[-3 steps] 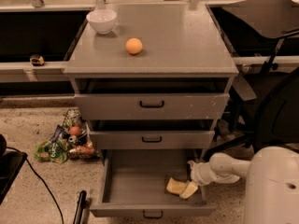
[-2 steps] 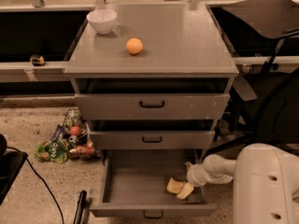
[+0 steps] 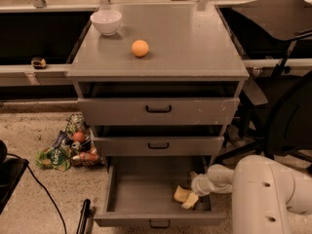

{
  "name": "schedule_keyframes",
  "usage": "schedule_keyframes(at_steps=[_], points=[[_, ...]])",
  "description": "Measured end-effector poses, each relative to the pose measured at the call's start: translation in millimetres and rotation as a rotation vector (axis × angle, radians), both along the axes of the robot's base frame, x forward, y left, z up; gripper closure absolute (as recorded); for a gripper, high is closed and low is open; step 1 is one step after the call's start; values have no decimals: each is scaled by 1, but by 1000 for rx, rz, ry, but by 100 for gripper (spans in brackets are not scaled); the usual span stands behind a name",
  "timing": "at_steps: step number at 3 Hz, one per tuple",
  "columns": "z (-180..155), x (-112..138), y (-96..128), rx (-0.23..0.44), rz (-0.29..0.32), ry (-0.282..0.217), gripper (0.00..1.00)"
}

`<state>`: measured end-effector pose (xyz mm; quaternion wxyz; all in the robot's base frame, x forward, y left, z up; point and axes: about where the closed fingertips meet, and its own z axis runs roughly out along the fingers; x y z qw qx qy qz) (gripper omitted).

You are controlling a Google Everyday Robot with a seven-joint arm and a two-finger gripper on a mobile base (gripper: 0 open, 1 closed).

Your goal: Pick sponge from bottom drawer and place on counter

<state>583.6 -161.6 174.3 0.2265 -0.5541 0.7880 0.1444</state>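
Observation:
The bottom drawer is pulled open, its black handle facing front. The pale yellow sponge lies in the drawer's right front corner. My gripper reaches into the drawer from the right, at the end of the white arm, and sits right against the sponge's upper right side. The counter is the grey cabinet top, carrying an orange ball and a white bowl.
The two upper drawers stand slightly ajar. A pile of snack bags lies on the floor at the left, with a black cable nearby. A dark chair stands at the right.
The white arm has moved left, further into view, and the gripper has edged left and closed in on the sponge. The sponge has stayed in about the same place in the drawer.

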Motion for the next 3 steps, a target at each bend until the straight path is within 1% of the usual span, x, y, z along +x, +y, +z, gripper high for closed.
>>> schedule_keyframes(at_steps=[1,2,3], points=[[-21,7,-3,12,-11,3,0],[-41,10,-5,3,-21,18,0],[-58,8,-6,-13,-27,39,18]])
